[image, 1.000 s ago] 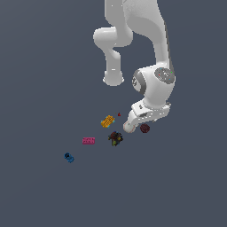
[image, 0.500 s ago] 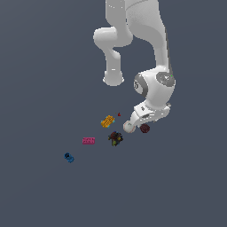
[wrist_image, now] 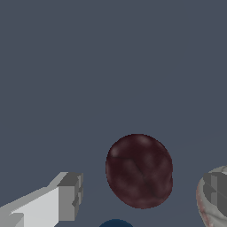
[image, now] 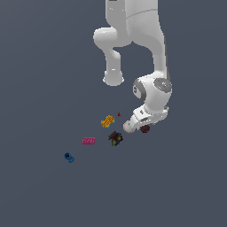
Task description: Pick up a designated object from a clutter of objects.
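In the wrist view the jaws stand wide apart, holding nothing: one grey-tipped finger [wrist_image: 66, 195] shows at one side of the maroon ball [wrist_image: 139, 170] and the other finger [wrist_image: 216, 193] at the opposite side, each with a clear gap of counter between it and the ball, so neither touches it. The ball lies on the dark grey counter [wrist_image: 111, 66] between the two fingers, nearer the second one, its surface mottled dark maroon-brown. A sliver of the blue ball [wrist_image: 116, 223] shows at the picture's edge just beside the maroon ball. In the exterior view the gripper [image: 142, 120] hangs low over the counter with the maroon ball [image: 145, 129] directly beneath it, and one white ball [image: 128, 127] sits just beside it toward the exterior view's left. The rest of the clutter counts out as one orange-yellow piece [image: 107, 121], one tiny red speck [image: 119, 114] near it, one dark multicoloured lump [image: 115, 138], one pink block [image: 88, 141] and one blue piece [image: 68, 157], strung out toward the exterior view's left, the blue piece well apart from the gripper.
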`<control>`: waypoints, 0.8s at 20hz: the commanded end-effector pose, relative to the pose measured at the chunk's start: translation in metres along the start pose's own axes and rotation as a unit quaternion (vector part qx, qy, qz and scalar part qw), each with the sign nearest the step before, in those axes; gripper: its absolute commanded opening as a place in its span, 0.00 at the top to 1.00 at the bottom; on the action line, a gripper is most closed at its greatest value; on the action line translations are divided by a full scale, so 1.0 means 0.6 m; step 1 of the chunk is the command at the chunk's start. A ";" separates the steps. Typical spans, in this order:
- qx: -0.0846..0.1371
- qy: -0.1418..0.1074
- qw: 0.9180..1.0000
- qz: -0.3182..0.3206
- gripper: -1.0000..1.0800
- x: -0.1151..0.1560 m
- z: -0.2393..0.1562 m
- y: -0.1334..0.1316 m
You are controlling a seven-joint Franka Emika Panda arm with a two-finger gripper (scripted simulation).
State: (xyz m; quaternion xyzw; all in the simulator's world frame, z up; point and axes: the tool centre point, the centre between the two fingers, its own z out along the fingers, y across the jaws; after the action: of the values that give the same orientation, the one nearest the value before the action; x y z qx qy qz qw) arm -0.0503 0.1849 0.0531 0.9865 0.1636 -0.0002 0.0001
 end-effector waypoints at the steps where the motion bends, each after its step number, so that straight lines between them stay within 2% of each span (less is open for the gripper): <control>1: 0.000 0.000 1.000 0.000 0.04 -0.001 0.020 0.000; 8: 0.000 0.000 1.000 0.000 0.04 0.000 0.041 -0.001; 9: 0.000 0.000 1.000 0.000 1.00 0.000 0.041 -0.001; 16: 0.000 0.000 1.000 0.000 1.00 0.000 0.041 -0.001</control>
State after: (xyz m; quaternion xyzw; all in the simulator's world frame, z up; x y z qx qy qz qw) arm -0.0469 0.1867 0.0331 0.9864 0.1644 0.0051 -0.0006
